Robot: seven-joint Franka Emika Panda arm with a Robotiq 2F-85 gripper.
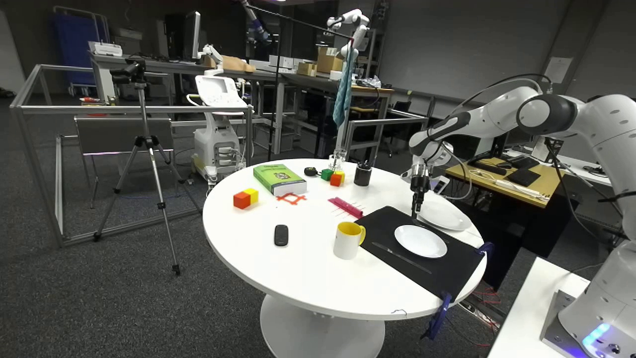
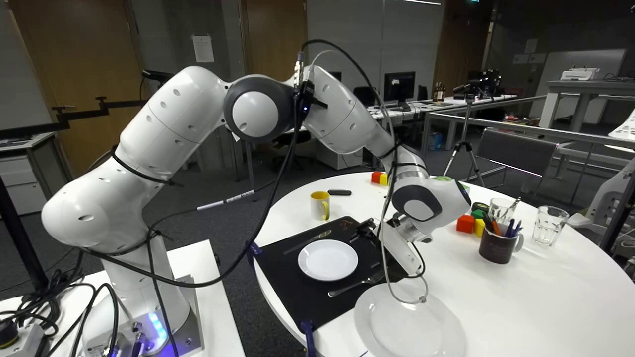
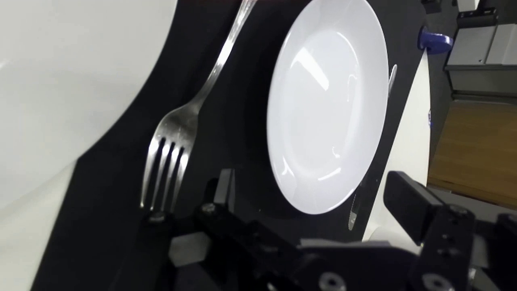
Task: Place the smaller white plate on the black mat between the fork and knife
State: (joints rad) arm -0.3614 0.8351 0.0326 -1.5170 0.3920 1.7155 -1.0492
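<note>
White plate (image 3: 325, 109) lies on black mat (image 3: 240, 105) between fork (image 3: 179, 125) and likely knife (image 3: 352, 219).

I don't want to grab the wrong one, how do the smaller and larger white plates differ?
The smaller plate is narrower than the larger plate. The smaller plate lies fully on the black mat, between fork and knife; the larger plate overlaps the mat's edge. Both are round and white.

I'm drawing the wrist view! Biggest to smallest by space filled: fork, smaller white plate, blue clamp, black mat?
1. Black mat, running past the picture's edges
2. Smaller white plate
3. Fork, cut off at the top
4. Blue clamp, tiny here
</note>
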